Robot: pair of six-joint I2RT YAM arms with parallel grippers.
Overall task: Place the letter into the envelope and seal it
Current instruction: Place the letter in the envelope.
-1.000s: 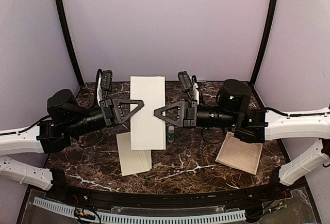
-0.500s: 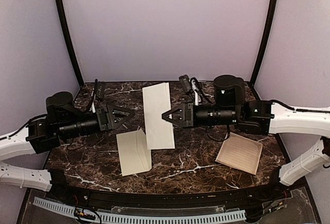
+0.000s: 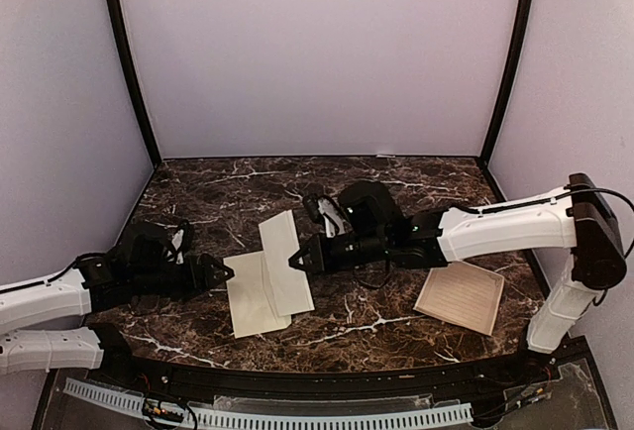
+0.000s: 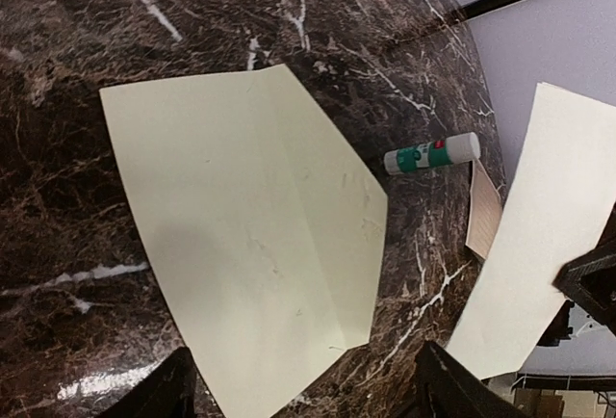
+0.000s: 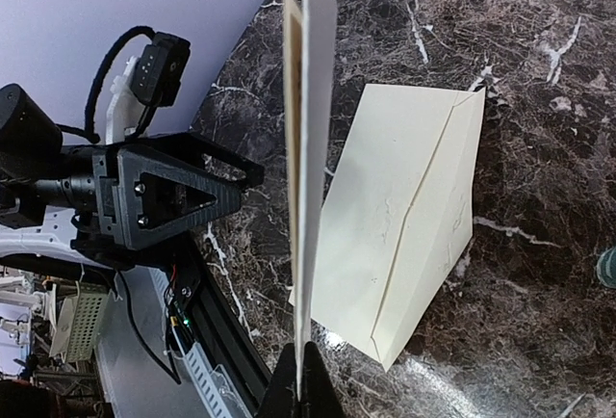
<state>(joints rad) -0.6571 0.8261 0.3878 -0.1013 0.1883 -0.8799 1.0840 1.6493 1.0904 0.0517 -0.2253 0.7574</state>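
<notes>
The left gripper (image 3: 218, 273), clamped on the folded letter (image 3: 278, 242) in mid-air a second ago, is now lying low at the table's left with its jaws apart and nothing between them. The right gripper (image 3: 297, 261) is pinching the letter alone, jaws together on its edge, and is holding it much lower, standing on edge. The glue stick (image 4: 431, 154) is showing only in the two wrist views.

Everything is sitting on a dark brown marble table (image 3: 416, 177) veined in white, with lilac walls (image 3: 317, 53) and black posts (image 3: 127, 63) around it. A shallow tray (image 3: 459, 296) is lying at the near right.

The envelope (image 3: 248, 296) is lying flat, near and left of centre. Its long axis is running near to far, and its open flap is pointing right toward the letter, which is partly covering it in the top view.
</notes>
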